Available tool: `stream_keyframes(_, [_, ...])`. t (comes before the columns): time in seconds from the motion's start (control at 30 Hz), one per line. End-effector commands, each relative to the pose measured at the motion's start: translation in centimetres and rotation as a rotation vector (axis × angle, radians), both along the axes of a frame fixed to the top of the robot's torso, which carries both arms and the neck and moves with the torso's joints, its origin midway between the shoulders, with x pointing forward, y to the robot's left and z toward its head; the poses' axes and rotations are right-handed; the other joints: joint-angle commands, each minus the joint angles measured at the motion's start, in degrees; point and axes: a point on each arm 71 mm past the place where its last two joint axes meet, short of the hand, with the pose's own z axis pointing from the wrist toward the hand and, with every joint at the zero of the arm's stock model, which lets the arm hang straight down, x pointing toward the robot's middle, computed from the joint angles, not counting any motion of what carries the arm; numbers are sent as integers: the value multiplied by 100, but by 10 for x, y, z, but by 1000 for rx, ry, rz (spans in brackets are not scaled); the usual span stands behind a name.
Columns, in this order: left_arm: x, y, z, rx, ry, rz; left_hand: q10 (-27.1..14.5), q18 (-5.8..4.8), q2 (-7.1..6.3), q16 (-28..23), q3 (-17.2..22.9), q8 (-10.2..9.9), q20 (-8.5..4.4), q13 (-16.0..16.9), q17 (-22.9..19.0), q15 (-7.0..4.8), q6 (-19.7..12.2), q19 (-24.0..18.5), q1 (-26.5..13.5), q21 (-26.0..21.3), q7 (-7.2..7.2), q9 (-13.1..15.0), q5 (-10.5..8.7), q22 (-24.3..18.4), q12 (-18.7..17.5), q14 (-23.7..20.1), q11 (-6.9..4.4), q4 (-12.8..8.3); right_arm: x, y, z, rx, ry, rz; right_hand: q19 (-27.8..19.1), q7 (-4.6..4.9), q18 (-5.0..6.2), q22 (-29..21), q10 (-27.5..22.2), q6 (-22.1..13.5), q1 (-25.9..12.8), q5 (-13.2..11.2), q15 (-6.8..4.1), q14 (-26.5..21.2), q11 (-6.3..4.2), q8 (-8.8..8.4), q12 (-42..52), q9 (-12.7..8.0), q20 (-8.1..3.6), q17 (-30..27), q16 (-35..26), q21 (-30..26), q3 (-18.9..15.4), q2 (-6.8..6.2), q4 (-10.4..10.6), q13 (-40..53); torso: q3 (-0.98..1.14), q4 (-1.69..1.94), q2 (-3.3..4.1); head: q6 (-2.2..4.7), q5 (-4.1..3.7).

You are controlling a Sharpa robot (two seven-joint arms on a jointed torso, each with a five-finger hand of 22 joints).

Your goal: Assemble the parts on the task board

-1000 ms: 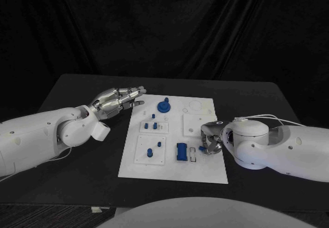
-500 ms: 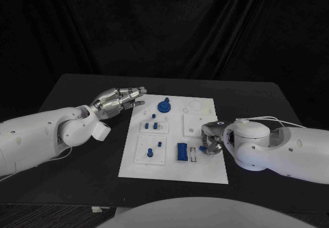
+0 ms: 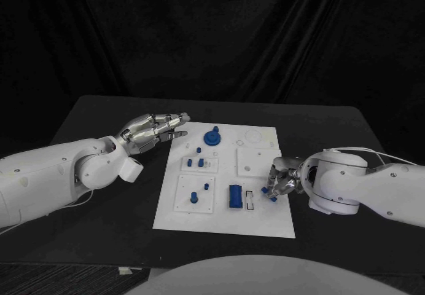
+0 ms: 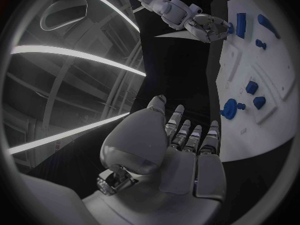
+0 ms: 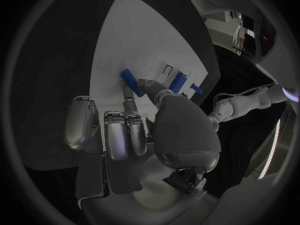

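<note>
We see the white task board (image 3: pixel 223 212) lying flat in the middle of the black table (image 3: pixel 97 117). Its long side runs from near to far. Small blue parts sit on it.

The right hand (image 3: pixel 282 182) is over the right edge of the board, toward the near end. Its fingers are curled in, and a small blue part (image 3: pixel 268 193) peeks out at the fingertips. In the right wrist view we see a short blue peg (image 5: pixel 132 81) pinched between the thumb and a finger, so this hand is holding it. The peg looks like a little round stick. It lies across the fingertips over the white board.

Just left of that hand, a blue block (image 3: pixel 234 196) sits on the board. It is longer than it is wide, and its long side runs near to far. Beside it is a small white frame (image 3: pixel 250 200).

Far along the board is a round blue knob (image 3: pixel 212 137). Two small blue pegs (image 3: pixel 196 163) stand side by side in a white plate in the middle left.

The left hand (image 3: pixel 153 130) is above the table just left of the board's far corner. Its fingers are straight, close side by side, and hold nothing. They point toward the board.
</note>
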Motion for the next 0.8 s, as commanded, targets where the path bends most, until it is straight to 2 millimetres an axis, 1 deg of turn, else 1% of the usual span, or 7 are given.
stream_keyframes(0.03, [-1,-1,1,-18,1,-8,22,-29,55,32,35,19,17,5,10,27,6,39,-2,21,22,6,27,5,23,-7,16,-10,-7,-6,-6,138,196,-220,49,-3,67,1013,596,53,-53,-5,-48,512,-54,40,-14,39,-12,1094,-28,38,2,5,14,1507,1,-4,-6,-1,6])
stream_keyframes(0.23, [-1,-1,1,-18,0,-7,22,-29,55,32,35,19,17,5,10,27,6,39,-2,21,22,6,27,5,23,-7,16,-10,-9,-7,-6,251,304,-353,49,-9,69,1011,596,66,-69,21,-54,512,-60,35,-14,32,-17,1090,-29,33,3,13,20,1507,-2,1,-2,-1,2])
stream_keyframes(0.43, [-1,-1,1,-18,0,-6,33,-29,54,33,36,21,17,7,10,24,9,43,-2,22,26,7,27,9,38,-7,23,-10,-10,-4,-8,309,371,-419,45,-12,71,1008,596,74,-76,30,-57,510,-63,34,-14,30,-20,1080,-33,21,5,22,22,1507,-4,5,0,-1,-20])
stream_keyframes(0.57, [-1,-2,1,-19,-1,-7,33,-29,54,33,36,21,17,7,10,24,9,43,-2,22,26,7,27,9,38,-7,23,-10,-9,-3,-8,327,373,-443,42,-22,73,1004,596,89,-137,-107,-67,510,-73,17,-14,15,-29,1076,-34,10,-29,44,45,1507,-3,2,3,-1,-26])
stream_keyframes(0.8, [-1,-3,1,-21,-1,-9,33,-29,54,33,36,21,17,7,10,24,9,43,-2,22,26,7,27,9,38,-7,23,-10,-6,1,-9,350,353,-477,38,-27,74,1000,596,99,-187,-198,-71,510,-77,5,-14,4,-34,1074,-34,1,-55,74,75,1507,-4,6,1,-1,-23])
